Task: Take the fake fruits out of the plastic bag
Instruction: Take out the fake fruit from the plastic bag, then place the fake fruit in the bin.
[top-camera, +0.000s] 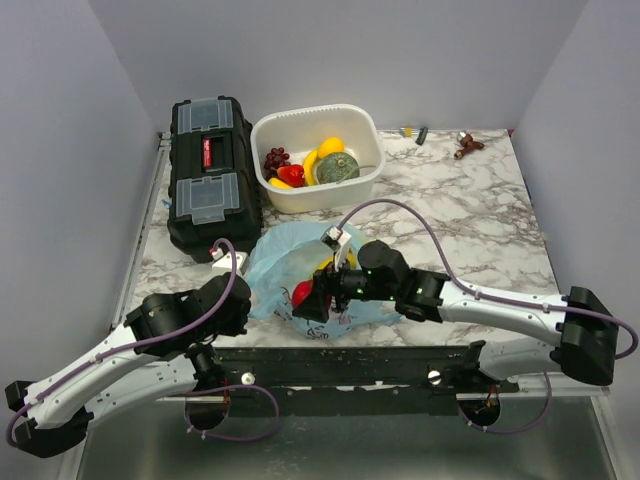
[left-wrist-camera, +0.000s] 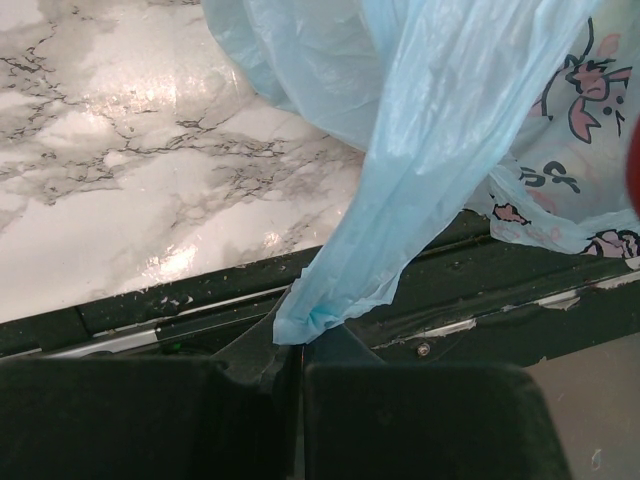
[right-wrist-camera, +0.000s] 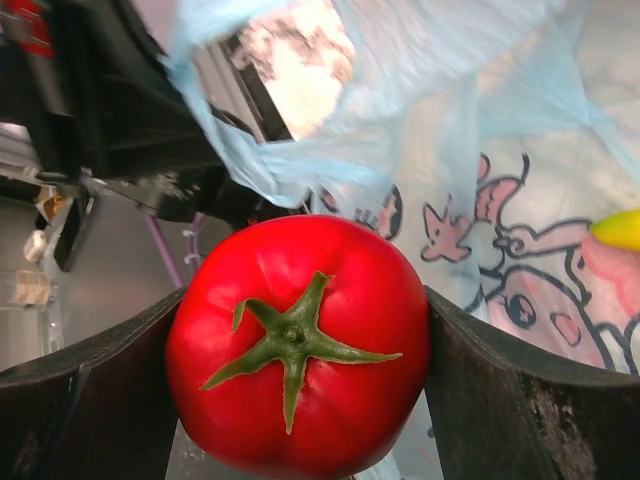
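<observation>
Extraction step in hand. Right jaws clamped on red tomato (right-wrist-camera: 297, 340) at the mouth of plastic bag (top-camera: 285, 255), lower centre of overhead view, on the bench (top-camera: 480, 200). Left jaws pinched together on the bag's edge. Next move likely calls for lifting the tomato clear against that anchor.

We see blk toolbox (top-camera: 208, 172) far-left on marble table (top-camera: 470, 220), white tub (top-camera: 320, 197) beside it, brown bit (top-camera: 466, 146) far-right.
</observation>
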